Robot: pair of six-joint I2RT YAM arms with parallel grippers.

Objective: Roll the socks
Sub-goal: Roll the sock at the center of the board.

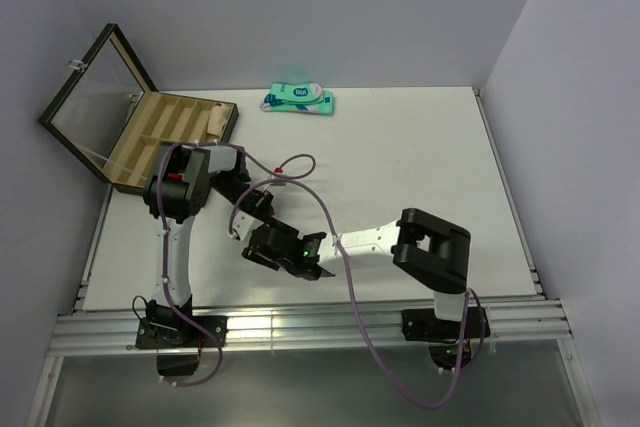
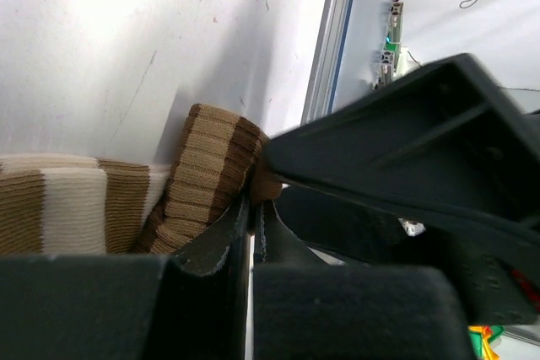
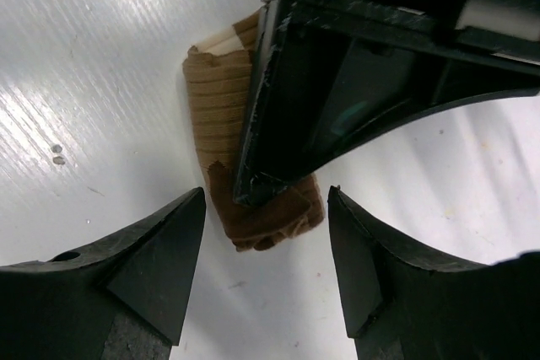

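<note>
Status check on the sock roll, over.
Left gripper jaws shut on brown sock fold. Right gripper jaws open, flanking it. Black sock not in view.

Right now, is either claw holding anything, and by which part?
The left claw pinches the brown sock at its folded end; the right claw is open, holding nothing.

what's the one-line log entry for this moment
task: roll socks | left hand: shut on brown sock | right hand: open, above same sock, not touching
</note>
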